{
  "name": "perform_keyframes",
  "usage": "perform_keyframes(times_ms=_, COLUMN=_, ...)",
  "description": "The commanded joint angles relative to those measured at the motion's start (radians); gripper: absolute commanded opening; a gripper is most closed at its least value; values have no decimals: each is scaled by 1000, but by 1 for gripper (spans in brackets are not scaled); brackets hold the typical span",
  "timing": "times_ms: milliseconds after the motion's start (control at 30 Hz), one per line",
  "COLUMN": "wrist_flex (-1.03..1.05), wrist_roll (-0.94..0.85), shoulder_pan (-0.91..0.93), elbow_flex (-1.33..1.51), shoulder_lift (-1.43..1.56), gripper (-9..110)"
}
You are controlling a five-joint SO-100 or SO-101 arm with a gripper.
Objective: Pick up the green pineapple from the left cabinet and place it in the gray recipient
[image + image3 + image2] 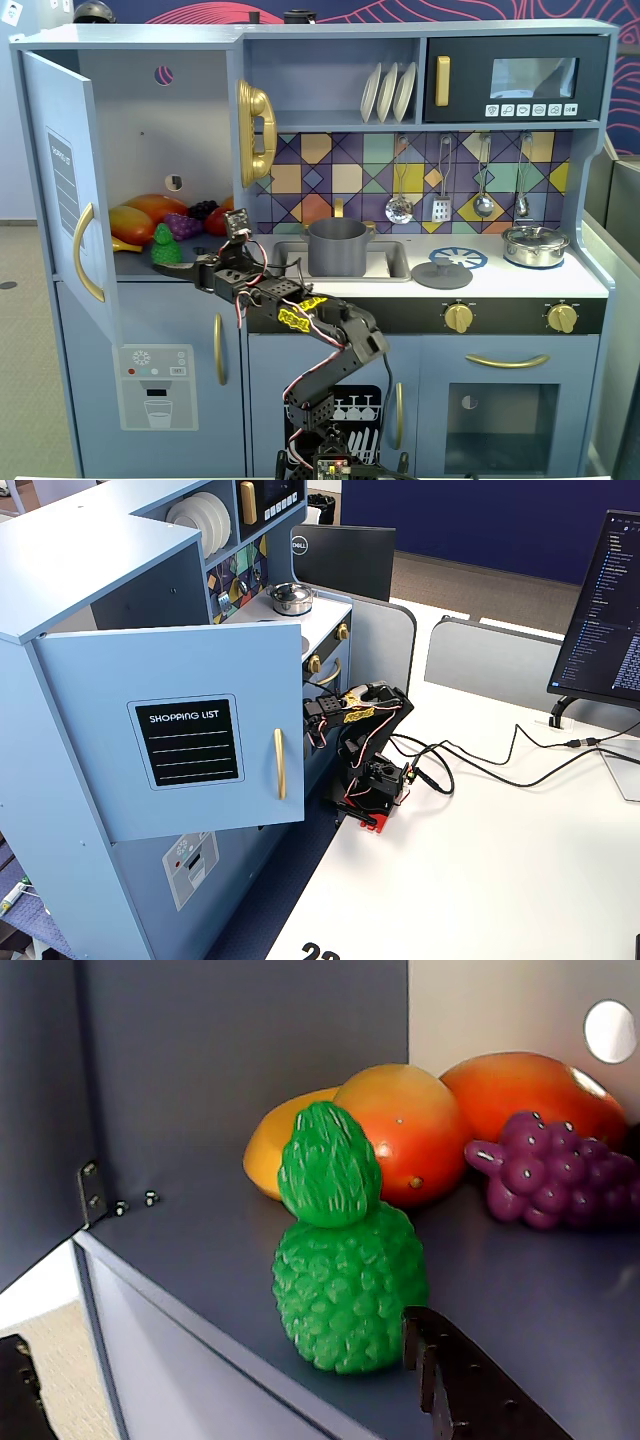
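Plainly, the biggest thing in play is the left cabinet (150, 130), its door (62, 190) swung wide open toward the left of a fixed view, and the green pineapple (165, 246) stands upright close to the front edge of its shelf, near the shelf's middle. That placement looks like the main risk: the toy sits so near the lip that a finger arriving off-centre could push it over the edge to the floor, or tip it backward. Behind it, toward the back of the shelf, lie a mango (415, 1140), a second orange-red fruit (530, 1090), a yellow fruit (275, 1145) and a purple grape bunch (555, 1170); the pineapple looks close to the mango in the wrist view, though whether they touch cannot be told. A shove inward could roll those rounded pieces about. The bumpy, cone-like body may also slip out of a grip taken too high on the leafy top.

The gray recipient (337, 246) waits in the sink at the middle of the counter, well apart from the shelf, so a weak hold could drop the fruit on the way across.

The gripper (182, 272) reaches toward the shelf's front edge, just beside the pineapple. Its jaws appear spread: the wrist view shows one dark finger (470, 1390) low right of the fruit and another (15, 1385) far off at the lower left. It holds nothing, and contact with the pineapple cannot be confirmed
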Motion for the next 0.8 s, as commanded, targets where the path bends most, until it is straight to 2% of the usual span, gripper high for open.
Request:
perform_keyframes(times_ms=0, wrist_flex=-44, wrist_roll=-15, shoulder_pan=26, elbow_flex=-100, shoulder_lift=-44, gripper=44)
perform_keyframes(times_ms=233, wrist_flex=-89, wrist_roll=-14, shoulder_pan=46, elbow_flex=-161, shoulder_lift=-135, gripper=49)
perform_keyframes(times_ms=767, wrist_flex=-77, wrist_roll=-48, shoulder_pan=86, elbow_flex=-324, shoulder_lift=-331, gripper=48)
